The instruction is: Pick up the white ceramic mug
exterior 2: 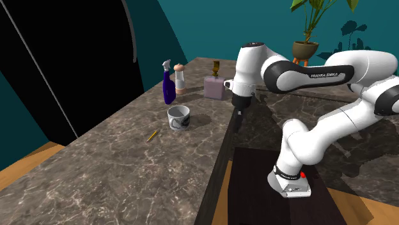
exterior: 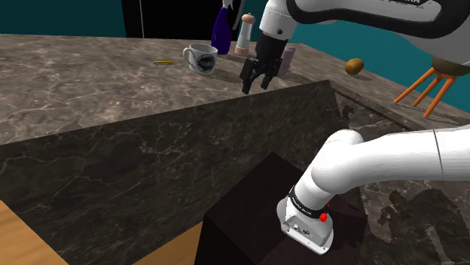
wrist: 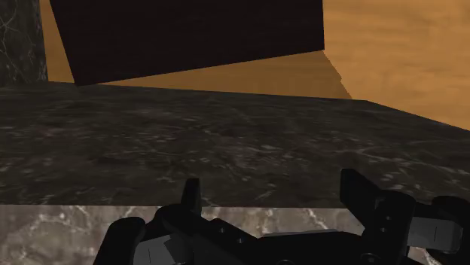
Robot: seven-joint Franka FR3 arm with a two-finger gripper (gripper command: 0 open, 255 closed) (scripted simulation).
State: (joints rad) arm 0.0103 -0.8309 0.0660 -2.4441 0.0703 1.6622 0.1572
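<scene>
A white mug (exterior: 202,58) (exterior 2: 179,119) with a dark print on its side stands upright on the dark marble counter (exterior: 90,83). In the shoulder view its handle points left. My black gripper (exterior: 256,81) (exterior 2: 237,121) hangs to the mug's right in both exterior views, at the counter's near edge, pointing down. It is apart from the mug. In the wrist view the gripper (wrist: 273,199) is open, its two fingers wide apart with nothing between them, looking down over the counter's edge to the wooden floor.
Behind the mug stand a blue spray bottle (exterior: 224,26) (exterior 2: 168,86), a white and brown grinder (exterior: 245,34) (exterior 2: 179,80) and a pale box-shaped bottle (exterior 2: 215,86). A yellow pencil (exterior: 162,62) (exterior 2: 152,135) lies left of the mug. A brown lump (exterior: 355,66) lies further right.
</scene>
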